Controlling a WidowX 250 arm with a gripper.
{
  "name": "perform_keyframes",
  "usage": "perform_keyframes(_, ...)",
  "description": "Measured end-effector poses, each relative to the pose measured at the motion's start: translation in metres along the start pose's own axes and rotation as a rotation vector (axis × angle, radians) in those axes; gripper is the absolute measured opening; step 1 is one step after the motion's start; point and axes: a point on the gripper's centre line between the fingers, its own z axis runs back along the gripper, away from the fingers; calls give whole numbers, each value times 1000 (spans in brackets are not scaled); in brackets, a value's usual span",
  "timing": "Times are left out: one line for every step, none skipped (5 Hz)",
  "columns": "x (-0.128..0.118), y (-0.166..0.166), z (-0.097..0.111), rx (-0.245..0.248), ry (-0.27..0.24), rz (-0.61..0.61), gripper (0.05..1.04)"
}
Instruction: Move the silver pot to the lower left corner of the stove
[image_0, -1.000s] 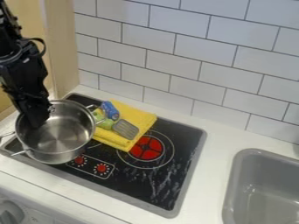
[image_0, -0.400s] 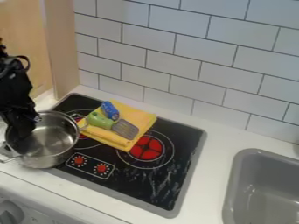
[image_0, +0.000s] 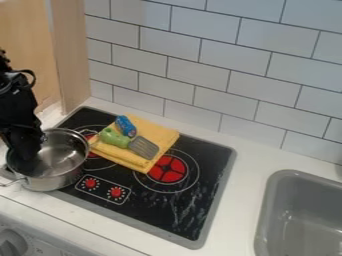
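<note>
From here, the black gripper hangs down into the silver pot at the stove's lower left corner. I can't tell whether it's spread or clamped.

Blk robot arm w/ looped blk cable.

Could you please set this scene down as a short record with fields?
pot: silver, at the stove's lower left corner; whether fully set down, cannot tell
gripper: black, reaching down inside the pot's rim, at its left side
stove: black top, red burner right of the towel
towel: yellow, folded, on the stove
on towel: blue item, green item, grey slotted spatula head
sink: grey, right of the stove
</note>
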Motion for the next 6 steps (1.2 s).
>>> perform_keyframes(-1, 1, 0, 6, 8, 4, 544)
perform_keyframes(0, 1, 1, 8, 7, 8, 856)
perform_keyframes(4, 0, 14, 34, -23, -4, 1022)
perform_keyframes(10, -3, 31, 69, -65, -24, 1006)
perform_keyframes(17, -10, 56, 129, -102, -72, 999)
perform_keyframes(20, -18, 66, 149, -114, -80, 999)
